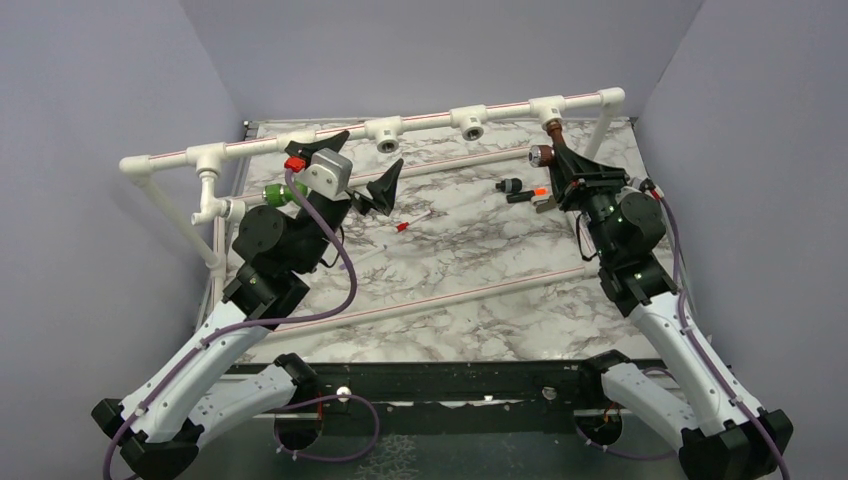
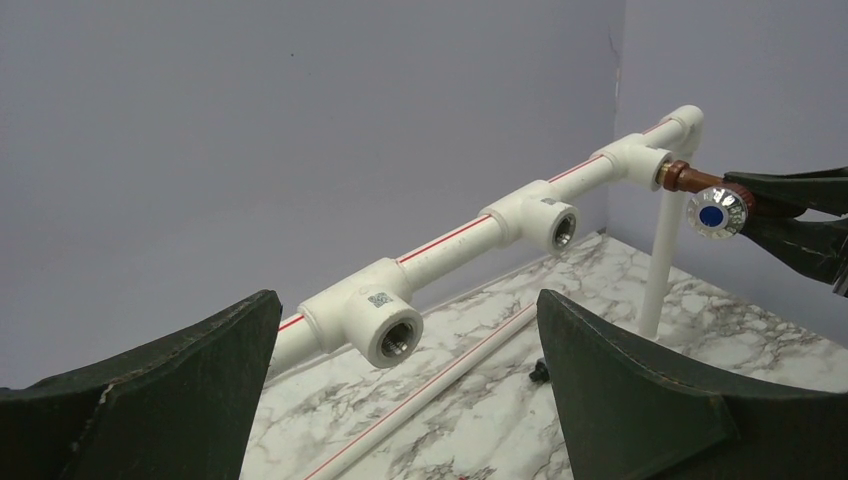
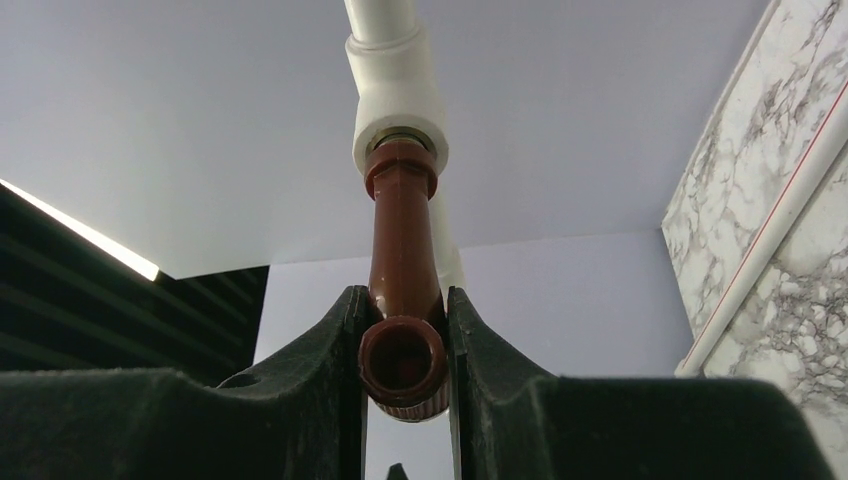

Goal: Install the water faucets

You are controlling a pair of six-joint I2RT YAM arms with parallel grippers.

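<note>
Firmly, the right gripper (image 3: 403,335) is pinching the brown faucet (image 3: 402,240) seated in a white pipe fitting (image 3: 398,100); the left gripper (image 2: 405,300) is hanging spread wide.

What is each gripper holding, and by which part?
The right gripper clamps the copper faucet by its spout end; the left gripper holds nothing.

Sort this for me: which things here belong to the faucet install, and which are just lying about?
Job: white pipe frame; copper-coloured faucet in its right-end fitting, gripped by the right pincer; green faucet by its left end.
Lying about: small black piece with orange tip; small red-tipped bit on the table.
</note>
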